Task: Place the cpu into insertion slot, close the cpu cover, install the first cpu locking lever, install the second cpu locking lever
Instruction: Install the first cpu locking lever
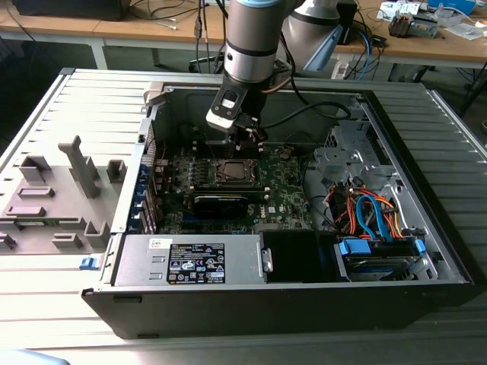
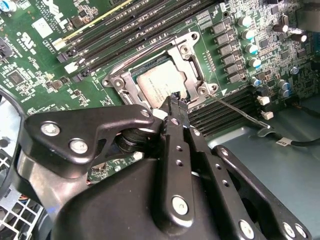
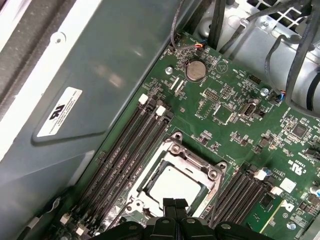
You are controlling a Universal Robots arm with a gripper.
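Observation:
The cpu (image 2: 157, 85) (image 3: 175, 185) lies flat in the insertion slot (image 1: 232, 171), its silvery top showing through the cut-out of the cpu cover (image 2: 186, 54) (image 3: 194, 159). That silver frame lies down over the chip. My gripper (image 2: 175, 98) (image 3: 175, 202) (image 1: 248, 141) hovers at the socket's edge, fingers pressed together with nothing between them. A thin wire locking lever (image 2: 242, 114) sticks out from the socket's corner across the memory slots, its hooked end free.
Black memory slots (image 3: 131, 145) run on both sides of the socket. A long black card (image 1: 221, 204) sits in front of it in the exterior view. The case wall (image 3: 100, 90), cables (image 1: 373, 213) and the power supply (image 1: 190, 260) surround the board.

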